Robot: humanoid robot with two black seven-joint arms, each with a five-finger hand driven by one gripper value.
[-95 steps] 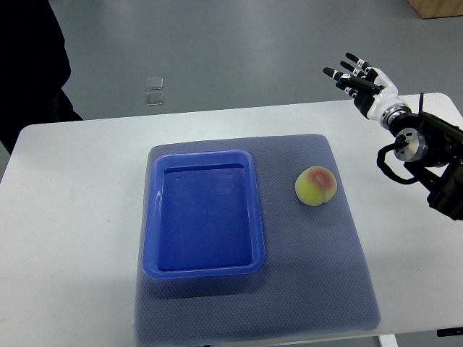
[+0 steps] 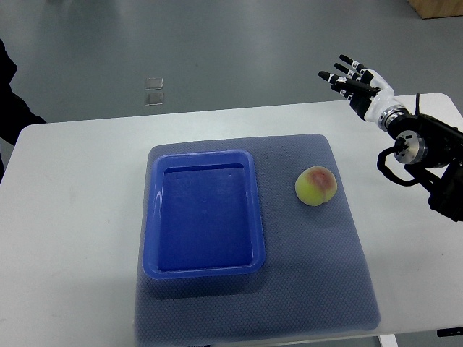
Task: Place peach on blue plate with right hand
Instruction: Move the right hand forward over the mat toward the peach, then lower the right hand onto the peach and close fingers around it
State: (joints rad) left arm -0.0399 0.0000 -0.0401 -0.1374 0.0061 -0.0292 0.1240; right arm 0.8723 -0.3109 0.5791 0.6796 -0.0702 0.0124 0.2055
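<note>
Nearest the camera, the grey mat (image 2: 289,303) covered the middle of the white table (image 2: 72,217). On the mat sat the blue plate (image 2: 152,217), a shallow rectangular tray with nothing in it, long axis running 12 to 6 o'clock.

The peach (image 2: 316,186) rested on the mat at 3 o'clock from the plate, near its right rim but not touching. It looked roughly round, so no long axis to note; red blush faced up.

Farther back, the right hand (image 2: 352,83) hung above the table's far right corner, fingers (image 2: 340,69) spread wide and holding nothing. The arm entered from the right edge. The left arm was not seen, so the right hand was the only one available.

Key relation: the peach lay at about 7 o'clock from the hand, well apart and lower. Judgement: the reach had not begun in earnest; the hand would need to travel down toward 7 o'clock before closing.

At the far left edge, a dark sleeve (image 2: 11,94) of a person was visible.
</note>
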